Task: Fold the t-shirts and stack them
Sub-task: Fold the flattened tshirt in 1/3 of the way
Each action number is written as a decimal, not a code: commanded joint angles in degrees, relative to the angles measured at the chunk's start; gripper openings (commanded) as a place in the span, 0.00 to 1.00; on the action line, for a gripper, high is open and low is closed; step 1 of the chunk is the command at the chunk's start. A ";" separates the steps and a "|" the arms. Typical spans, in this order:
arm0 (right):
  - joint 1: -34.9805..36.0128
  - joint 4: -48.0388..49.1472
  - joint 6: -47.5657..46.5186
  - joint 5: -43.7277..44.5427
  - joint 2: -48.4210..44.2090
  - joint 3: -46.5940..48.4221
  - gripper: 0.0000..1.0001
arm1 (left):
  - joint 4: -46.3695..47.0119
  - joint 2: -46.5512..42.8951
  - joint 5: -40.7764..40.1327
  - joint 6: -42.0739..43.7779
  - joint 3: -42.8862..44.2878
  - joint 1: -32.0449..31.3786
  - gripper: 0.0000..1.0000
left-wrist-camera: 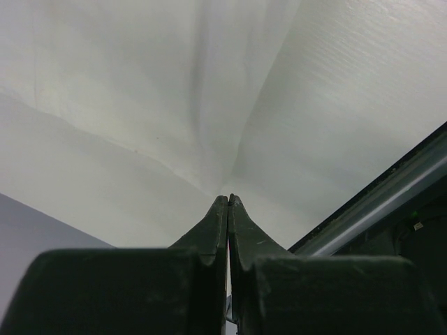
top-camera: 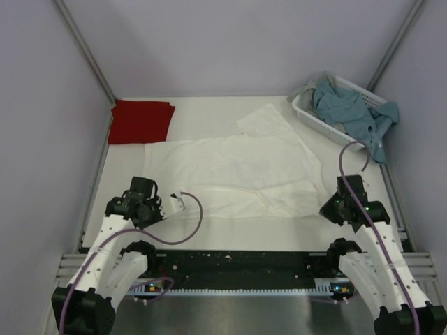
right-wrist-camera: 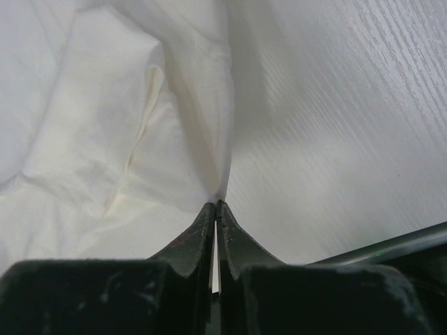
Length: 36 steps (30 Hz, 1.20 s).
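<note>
The large white t-shirt (top-camera: 237,174) lies spread across the middle of the table, plain side up; no floral print shows. The dark red t-shirt (top-camera: 142,120) lies folded at the back left corner. My left gripper (top-camera: 159,202) is shut on the white shirt's near left edge. In the left wrist view the tips (left-wrist-camera: 228,199) pinch the cloth (left-wrist-camera: 140,105), which pulls into a crease. My right gripper (top-camera: 325,208) is shut on the near right corner. In the right wrist view the tips (right-wrist-camera: 217,204) hold a bunched fold of the shirt (right-wrist-camera: 91,125).
A white slotted basket (top-camera: 312,115) stands at the back right with blue-grey cloth (top-camera: 353,112) hanging over its rim. Grey walls close in the table on the left, back and right. The dark front rail (top-camera: 237,262) runs between the arm bases.
</note>
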 commanded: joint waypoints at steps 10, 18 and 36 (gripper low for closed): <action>0.29 -10.53 0.62 3.26 -6.18 7.10 0.00 | -1.85 -1.77 0.01 1.89 2.63 -0.19 0.08; 0.11 -11.32 1.23 5.55 -5.03 8.68 0.00 | 4.12 1.04 11.52 6.71 -0.35 -1.51 0.63; 0.11 -12.72 1.14 6.96 -6.70 8.50 0.00 | 19.01 7.92 3.71 1.44 -10.82 -6.78 0.00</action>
